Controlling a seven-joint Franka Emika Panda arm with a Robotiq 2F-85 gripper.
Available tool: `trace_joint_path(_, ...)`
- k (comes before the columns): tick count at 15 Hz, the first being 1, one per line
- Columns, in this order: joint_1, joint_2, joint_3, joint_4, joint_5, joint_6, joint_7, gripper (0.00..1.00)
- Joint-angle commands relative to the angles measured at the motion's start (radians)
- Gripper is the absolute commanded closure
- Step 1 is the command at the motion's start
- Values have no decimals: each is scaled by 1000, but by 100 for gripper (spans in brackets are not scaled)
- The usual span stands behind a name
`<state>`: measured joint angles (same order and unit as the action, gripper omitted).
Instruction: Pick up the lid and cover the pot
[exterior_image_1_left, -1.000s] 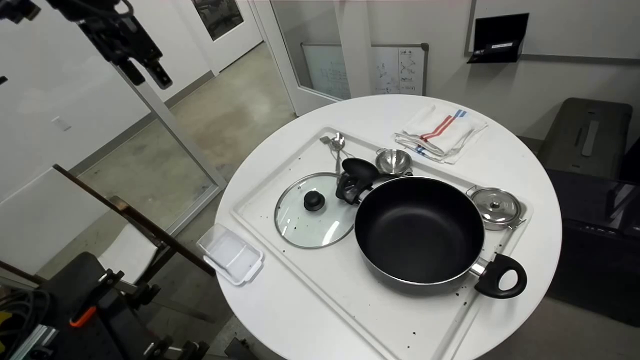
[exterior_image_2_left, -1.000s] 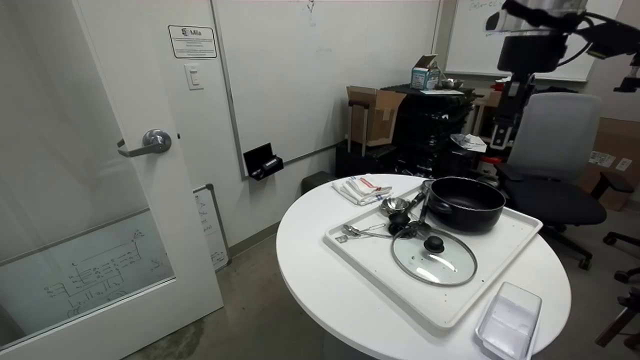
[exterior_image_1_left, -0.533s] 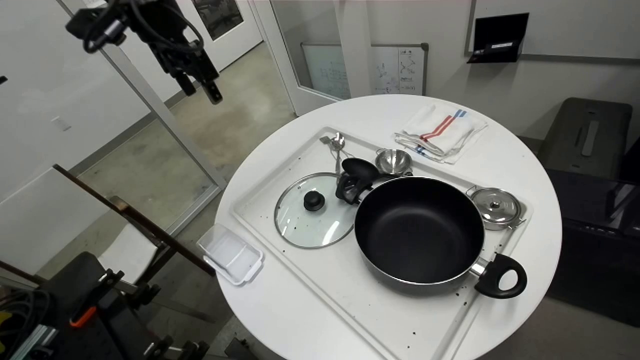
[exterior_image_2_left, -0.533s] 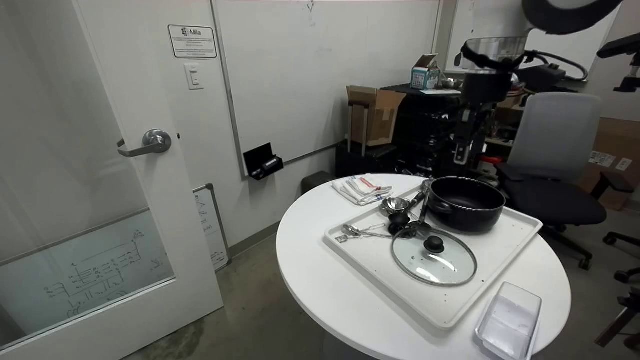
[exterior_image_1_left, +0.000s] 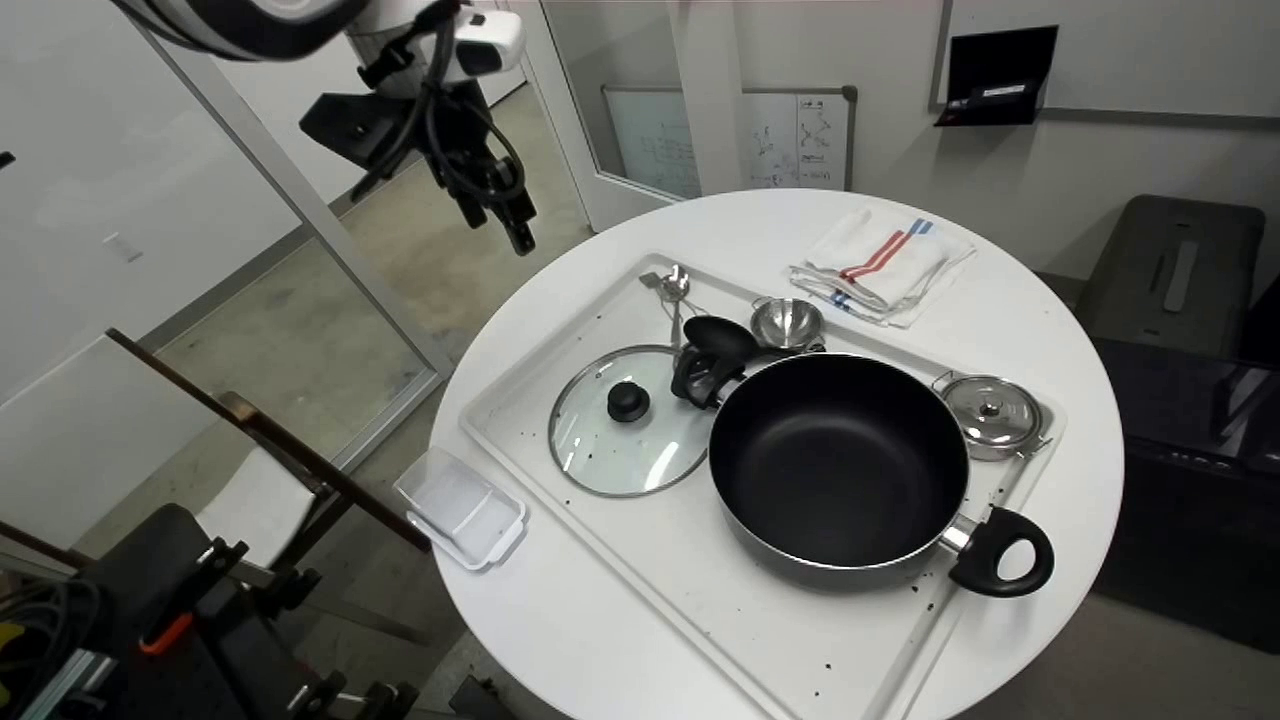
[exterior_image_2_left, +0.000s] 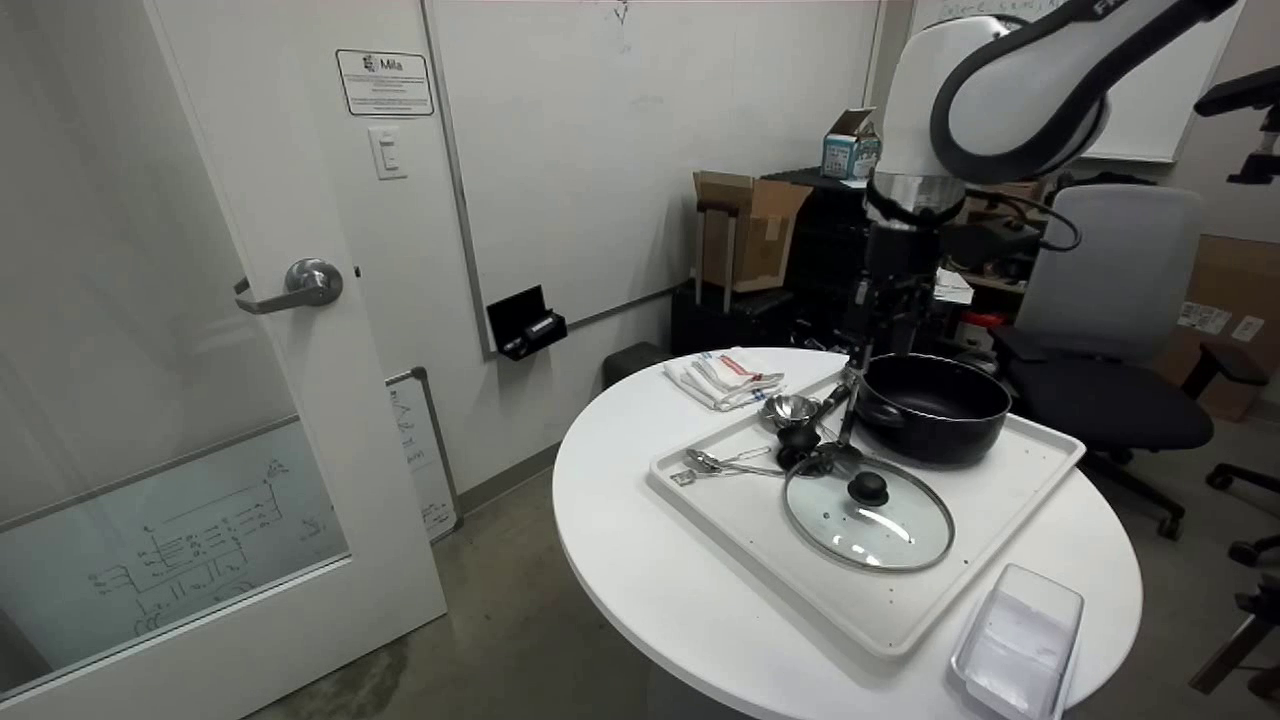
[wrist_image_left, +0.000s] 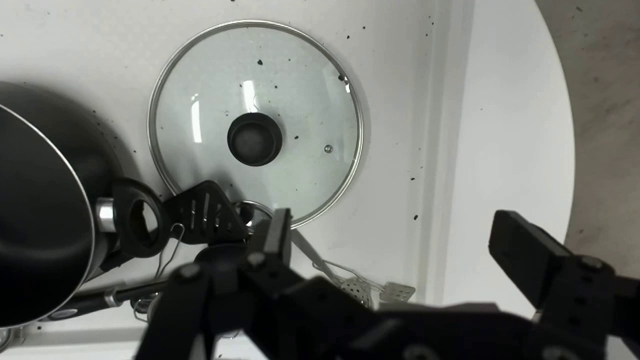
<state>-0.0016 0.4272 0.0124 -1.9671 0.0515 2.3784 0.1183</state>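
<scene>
Your gripper (wrist_image_left: 391, 222) hangs pointing down, well above the tray (exterior_image_1_left: 700, 570), with its jaws spread wide apart. The lid (wrist_image_left: 262, 106) lies in that tray with its black knob (wrist_image_left: 255, 139) facing up at you; in the wrist view it shows above and to the left of the jaw gap, its rim passing behind the finger (wrist_image_left: 276, 237) on that side.

Below the gap in that view you see a slotted spoon (wrist_image_left: 357, 290) and a small metal turner (wrist_image_left: 398, 292). Out past the same finger, a black spatula (wrist_image_left: 202, 215) overlaps the lid's edge; you cannot tell which lies on top. Next outward comes a loop handle (wrist_image_left: 162, 225) of the pot (exterior_image_1_left: 840, 465), which stands on the tray just beside the lid, farther from the jaws, its inside partly in view.

On the far side of the pot from the jaws, you have a small silver pan (exterior_image_1_left: 990, 412) with a cover on it. A little metal bowl (exterior_image_1_left: 787, 325) is nearer, by the loop handle. Off the tray, on the table (exterior_image_1_left: 590, 635), a folded towel (exterior_image_1_left: 880, 262) and a clear plastic box (exterior_image_1_left: 465, 510) lie on opposite sides of it.
</scene>
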Motion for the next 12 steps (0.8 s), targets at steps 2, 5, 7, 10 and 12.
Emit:
trace_joint_path(2, -4, 142, -21, 116, 28, 17, 44, 0)
trace_joint_path(5, -9, 203, -30, 158, 30, 21, 61, 0)
trace_joint_path(7, -11, 247, -40, 187, 23, 16, 72, 0)
trace_joint_path(10, -4, 315, -72, 225, -6, 16, 83, 0)
trace_joint_path(12, -3, 356, -93, 250, -19, 14, 85, 0)
